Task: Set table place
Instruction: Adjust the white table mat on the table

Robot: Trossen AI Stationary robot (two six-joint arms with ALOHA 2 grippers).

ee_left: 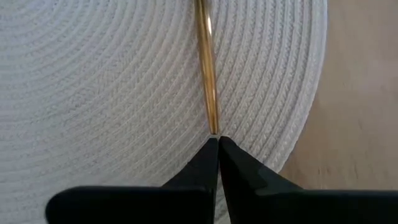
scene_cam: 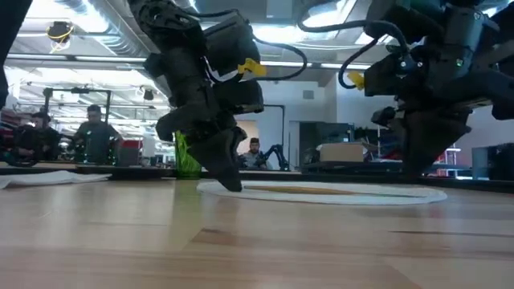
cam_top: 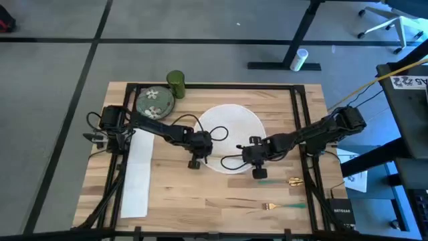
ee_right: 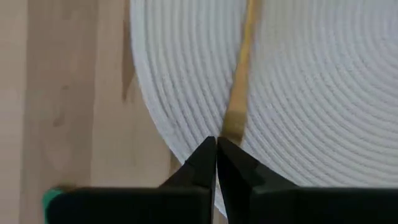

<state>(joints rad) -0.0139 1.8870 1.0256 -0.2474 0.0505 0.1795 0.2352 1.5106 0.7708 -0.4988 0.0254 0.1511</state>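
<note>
A: Worktop (cam_top: pixel 221 197) of light wood fills the middle, white round placemat (cam_top: pixel 231 137) at its centre. Step?

B: Cutlery, I judge. Left gripper (ee_left: pixel 217 142) and right gripper (ee_right: pixel 216 144) are each closed and empty, just short of a slim gold utensil (ee_left: pixel 207 68) on the placemat. Next: grip, lift, set beside it.

**Four cameras around one round mat**

The high view looks straight down on the whole table (cam_top: pixel 200 201), floor filling the upper frame. The low view sits at tabletop level, looking across the wood into the room, arms entering from the top. Each wrist view looks closely down past its own dark fingertips. All four share the white woven placemat (cam_top: pixel 231 120): centre of the high view, a thin band at mid-frame in the low view (scene_cam: pixel 321 193), filling both wrist views (ee_left: pixel 93 74) (ee_right: pixel 323 93).
</note>
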